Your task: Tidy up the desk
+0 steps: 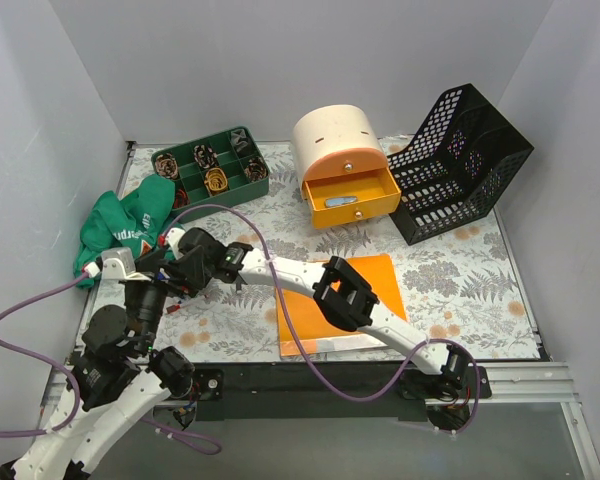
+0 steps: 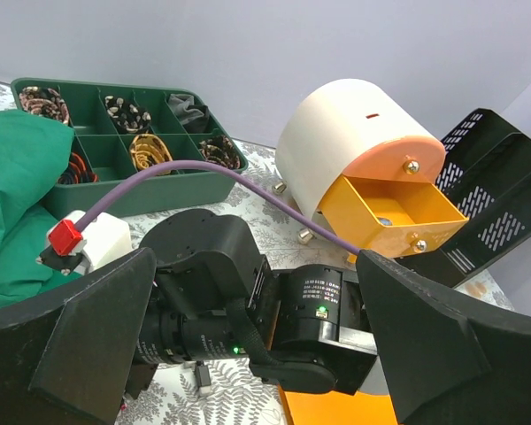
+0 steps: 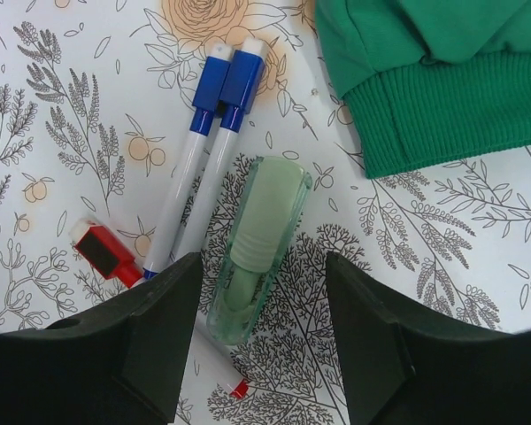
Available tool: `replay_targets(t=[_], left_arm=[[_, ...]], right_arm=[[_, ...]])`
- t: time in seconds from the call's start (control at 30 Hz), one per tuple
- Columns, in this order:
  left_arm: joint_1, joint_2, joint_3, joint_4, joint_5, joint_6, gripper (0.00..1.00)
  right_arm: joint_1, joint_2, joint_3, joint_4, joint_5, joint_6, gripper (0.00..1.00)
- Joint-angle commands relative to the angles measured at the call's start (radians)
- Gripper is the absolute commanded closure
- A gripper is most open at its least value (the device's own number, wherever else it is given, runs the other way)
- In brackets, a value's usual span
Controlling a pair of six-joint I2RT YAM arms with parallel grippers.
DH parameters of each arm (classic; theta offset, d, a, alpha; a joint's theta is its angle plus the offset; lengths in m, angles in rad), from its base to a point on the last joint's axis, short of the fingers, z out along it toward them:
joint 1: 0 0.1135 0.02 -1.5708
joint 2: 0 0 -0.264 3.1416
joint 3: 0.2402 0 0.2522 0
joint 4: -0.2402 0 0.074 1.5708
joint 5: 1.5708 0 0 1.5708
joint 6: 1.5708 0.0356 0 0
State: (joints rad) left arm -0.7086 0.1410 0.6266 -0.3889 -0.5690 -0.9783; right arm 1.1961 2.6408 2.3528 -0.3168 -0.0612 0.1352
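Observation:
The desk (image 1: 460, 290) has a pale fern-and-flower print. My right gripper (image 1: 185, 270) reaches across to its left side, near the green cloth (image 1: 120, 225). In the right wrist view it (image 3: 264, 266) is open above the desk, its jaws on either side of a translucent pale green stick (image 3: 261, 239), not touching it. Two blue-capped white markers (image 3: 199, 142) and a red-capped marker (image 3: 106, 252) lie beside the stick. My left gripper (image 1: 150, 288) is close by. In the left wrist view it (image 2: 257, 292) is wide open and empty, with the right arm's black wrist (image 2: 248, 310) in front of it.
A green compartment tray (image 1: 210, 168) stands at the back left. A cream and orange drawer unit (image 1: 345, 170) has its drawer open, with a blue thing inside. A black mesh file holder (image 1: 460, 160) stands at the back right. An orange folder (image 1: 375, 285) lies under the right arm.

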Motion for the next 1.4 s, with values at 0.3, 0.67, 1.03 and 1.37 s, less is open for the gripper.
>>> replay_targets(t=[0.3,0.67,1.03,1.37], left_arm=[[0.003,0.002,0.010,-0.007,-0.015,0.012,0.02],[0.004,0.006,0.025,-0.016,-0.003,0.001,0.02],[0.003,-0.012,0.045,-0.067,0.001,-0.054,0.02],[0.003,-0.018,0.055,-0.068,0.023,-0.088,0.02]], right_arm=[[0.039,-0.019,-0.108,0.058,0.179,-0.101,0.38],[0.007,-0.156,-0.319,0.077,0.241,-0.198,0.64],[-0.072,-0.294,-0.352,0.113,-0.092,-0.218,0.91],[-0.199,-0.615,-0.466,-0.028,-0.419,-0.375,0.96]])
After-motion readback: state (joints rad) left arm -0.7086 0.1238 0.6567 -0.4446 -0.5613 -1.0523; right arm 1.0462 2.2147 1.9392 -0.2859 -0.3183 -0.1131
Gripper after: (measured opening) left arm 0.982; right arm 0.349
